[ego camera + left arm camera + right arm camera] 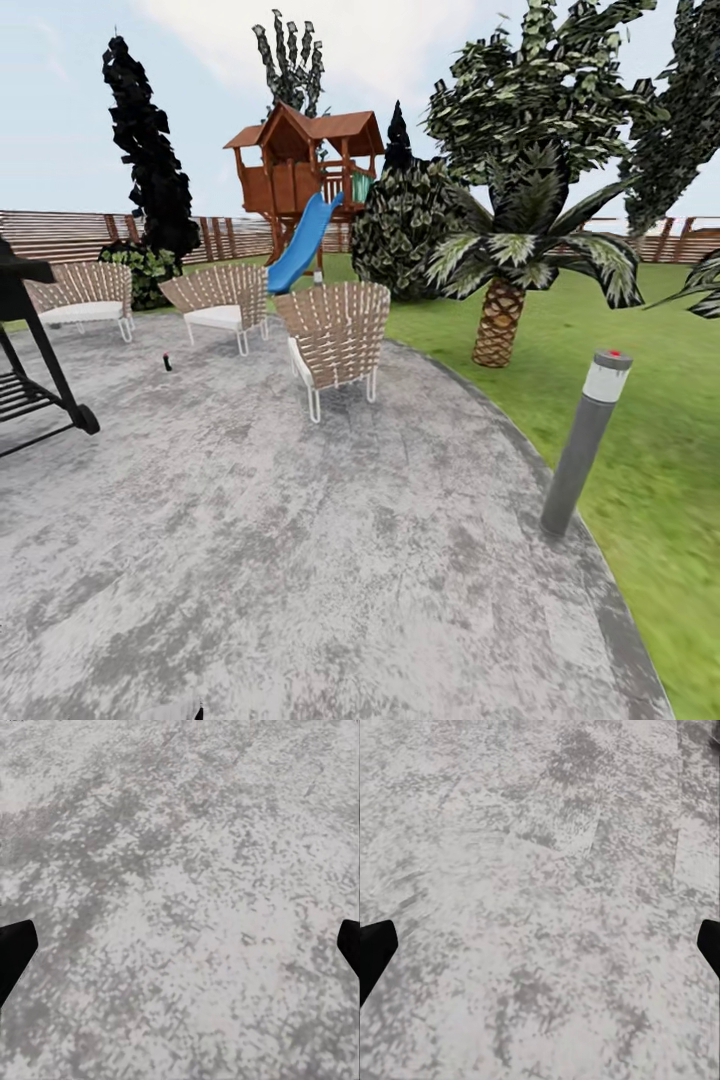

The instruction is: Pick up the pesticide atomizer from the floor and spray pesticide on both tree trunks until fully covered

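Standing on the grey paved circle [300,560], mottled stone underfoot. Grass floor [640,420] wraps the paving's curved edge on my right side.

Left gripper [180,945]: black fingertips [15,952] at opposite edges of the wrist view, spread wide apart, nothing between them, bare paving below. Right gripper [540,945]: the same, fingertips [375,956] wide apart, empty, over paving.

Ahead: three woven chairs with white cushions, nearest one [335,340] mid-circle, second [220,300] and third [85,295] farther back to the left. Small dark object [167,361] stands on the paving between the chairs; too small to identify. Black grill cart [30,350] at the left edge. Grey bollard light [585,440] stands at the paving's right rim, leaning.

On the grass: short palm with scaly orange-brown stump [500,320], a dense shrub [405,230] behind it. Wooden playhouse [305,165] with blue slide [300,245] farther back. Dark narrow conifer [150,160] at left. Brown slat fence [60,235] along the far boundary.

Atomizer: not identified with any certainty.
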`<state>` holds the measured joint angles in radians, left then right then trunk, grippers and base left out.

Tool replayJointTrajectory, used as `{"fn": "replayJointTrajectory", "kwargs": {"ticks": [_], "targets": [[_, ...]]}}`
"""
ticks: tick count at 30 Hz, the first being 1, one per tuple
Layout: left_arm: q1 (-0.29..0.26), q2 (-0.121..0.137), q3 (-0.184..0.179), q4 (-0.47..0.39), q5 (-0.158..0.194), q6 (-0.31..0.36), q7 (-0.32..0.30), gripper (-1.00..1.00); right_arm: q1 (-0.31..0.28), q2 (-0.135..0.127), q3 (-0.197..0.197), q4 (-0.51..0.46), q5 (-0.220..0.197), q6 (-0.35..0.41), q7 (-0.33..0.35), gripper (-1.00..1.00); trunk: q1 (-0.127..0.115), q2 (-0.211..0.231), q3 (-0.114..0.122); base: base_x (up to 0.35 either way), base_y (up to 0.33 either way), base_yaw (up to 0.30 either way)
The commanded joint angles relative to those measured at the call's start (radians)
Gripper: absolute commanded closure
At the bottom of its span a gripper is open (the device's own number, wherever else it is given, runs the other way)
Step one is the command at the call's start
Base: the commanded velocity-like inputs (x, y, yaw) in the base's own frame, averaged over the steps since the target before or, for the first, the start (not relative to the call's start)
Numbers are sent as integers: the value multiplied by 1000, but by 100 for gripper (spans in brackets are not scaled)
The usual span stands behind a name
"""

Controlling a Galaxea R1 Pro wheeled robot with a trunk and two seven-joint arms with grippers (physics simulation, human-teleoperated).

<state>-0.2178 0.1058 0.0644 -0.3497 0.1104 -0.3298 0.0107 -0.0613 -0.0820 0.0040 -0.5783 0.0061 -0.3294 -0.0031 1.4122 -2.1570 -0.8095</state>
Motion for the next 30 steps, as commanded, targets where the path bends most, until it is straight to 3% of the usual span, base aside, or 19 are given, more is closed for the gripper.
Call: {"fn": "replayJointTrajectory", "kwargs": {"ticks": [1,13,30], "targets": [[0,0,0,0,0,0,0,-100,0,0,0,0,0,0,0,-100,0,0,-1,340,0,153],[0,0,0,0,0,0,0,-100,0,1,0,0,0,0,0,-100,0,0,-17,299,0,159],[0,0,0,-2,1,0,0,-100,0,1,0,0,0,0,0,-100,0,0,-39,37,0,162]]}}
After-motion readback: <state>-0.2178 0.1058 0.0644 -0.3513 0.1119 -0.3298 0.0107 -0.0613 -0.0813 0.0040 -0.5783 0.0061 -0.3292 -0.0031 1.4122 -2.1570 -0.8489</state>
